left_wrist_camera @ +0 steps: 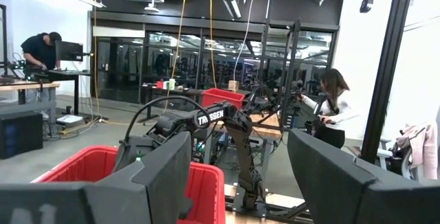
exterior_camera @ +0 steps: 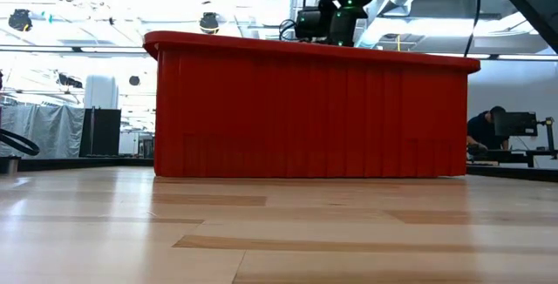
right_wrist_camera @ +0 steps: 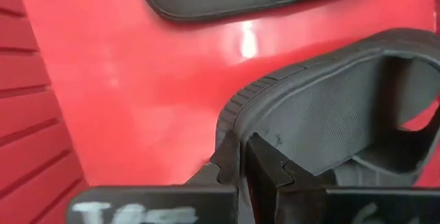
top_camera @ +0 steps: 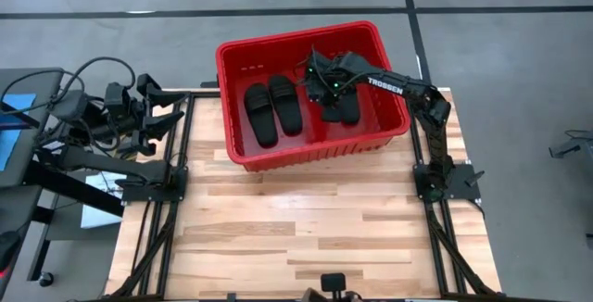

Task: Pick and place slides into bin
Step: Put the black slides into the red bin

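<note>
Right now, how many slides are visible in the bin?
4 visible: two side by side at the bin's left-centre, one in the right hand's shut grip, one just right of it.

The high view looks straight down on the large bright red plastic bin (top_camera: 243, 56). The low view faces its ribbed side (exterior_camera: 305, 114) level, close. The left wrist view sees it (left_wrist_camera: 69, 169) from beside; the right wrist view looks closely at its floor (right_wrist_camera: 137, 93).

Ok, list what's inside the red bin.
Inside the bin: two slides lying side by side, plus the right gripper shut on another slide, and a fourth just right of it. Anything beneath the arm is covered.
</note>
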### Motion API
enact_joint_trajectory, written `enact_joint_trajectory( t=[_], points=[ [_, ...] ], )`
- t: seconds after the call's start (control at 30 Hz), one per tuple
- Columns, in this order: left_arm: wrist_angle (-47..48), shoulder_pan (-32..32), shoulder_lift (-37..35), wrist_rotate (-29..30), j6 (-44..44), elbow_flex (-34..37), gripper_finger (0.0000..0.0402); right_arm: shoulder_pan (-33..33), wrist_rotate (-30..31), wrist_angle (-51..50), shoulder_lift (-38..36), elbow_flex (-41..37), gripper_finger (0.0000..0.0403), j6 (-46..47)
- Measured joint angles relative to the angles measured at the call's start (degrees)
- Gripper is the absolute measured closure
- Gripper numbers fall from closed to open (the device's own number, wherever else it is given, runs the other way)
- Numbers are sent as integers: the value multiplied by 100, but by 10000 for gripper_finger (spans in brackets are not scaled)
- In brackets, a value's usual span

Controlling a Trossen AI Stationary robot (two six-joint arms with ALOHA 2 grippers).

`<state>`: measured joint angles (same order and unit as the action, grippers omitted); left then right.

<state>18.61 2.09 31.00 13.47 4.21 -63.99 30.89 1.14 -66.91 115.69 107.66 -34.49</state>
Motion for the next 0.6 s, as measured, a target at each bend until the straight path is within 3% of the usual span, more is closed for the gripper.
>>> enact_joint_trajectory(
  t=[0.6],
  points=[
    [-1, 0, 0, -115, 3, 0, 168, 10, -154, 36, -10, -653, 403, 143]
  ],
)
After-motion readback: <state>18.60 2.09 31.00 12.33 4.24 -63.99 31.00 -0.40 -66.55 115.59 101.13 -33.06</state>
